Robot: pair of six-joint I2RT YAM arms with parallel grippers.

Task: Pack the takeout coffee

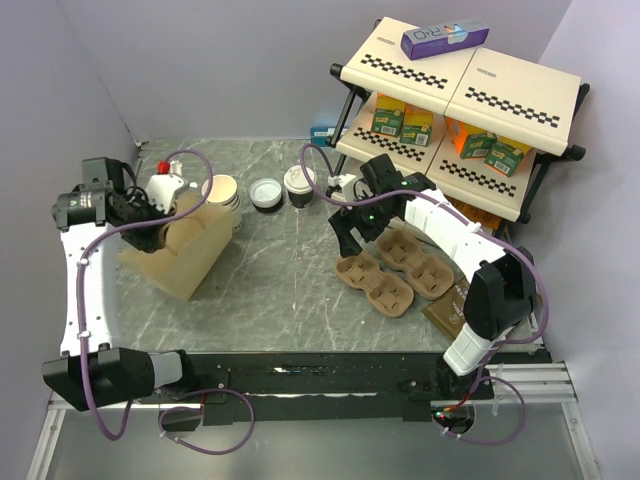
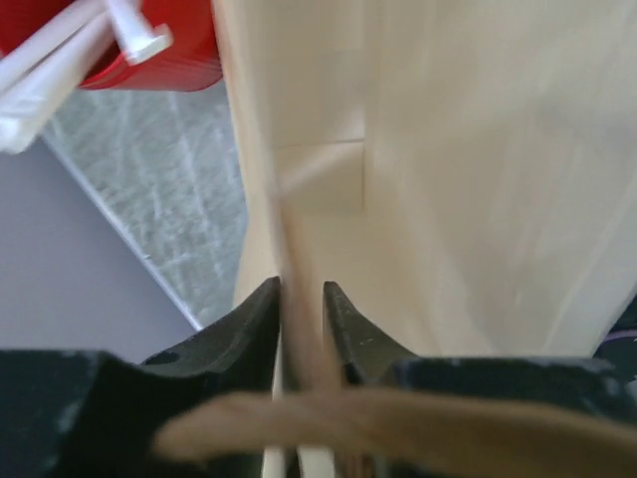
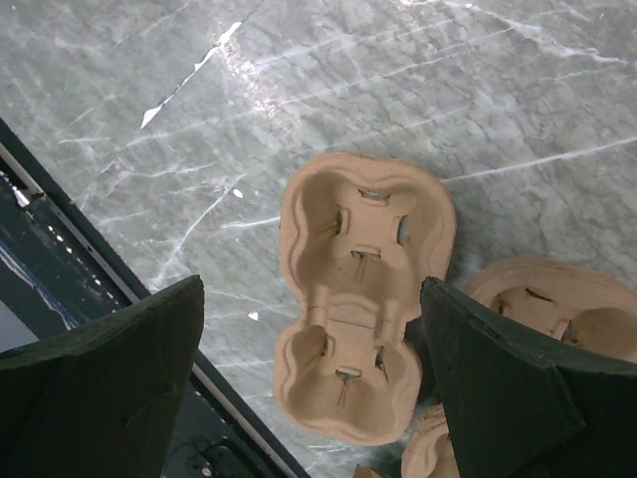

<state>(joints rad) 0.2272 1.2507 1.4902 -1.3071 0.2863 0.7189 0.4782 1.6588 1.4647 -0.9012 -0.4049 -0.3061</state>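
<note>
Overhead and wrist views. On the grey marbled table (image 1: 290,300) we mark, at left, a tan paper bag (image 1: 185,255). Just behind it stand a stack of cream cups (image 1: 226,197) and a red cup (image 2: 149,45) holding white sticks (image 2: 60,70). A round white piece (image 1: 266,192) lies beside the stack (lid or bowl, we cannot tell). At right we label a two-cup pulp carrier (image 3: 363,299) with a second carrier (image 3: 557,309) just beside it. Behind them, a two-tier shelf (image 1: 515,95) bears a blue box (image 1: 445,40) on top, with green cartons (image 1: 403,117) and orange cartons (image 1: 490,148) below.
</note>
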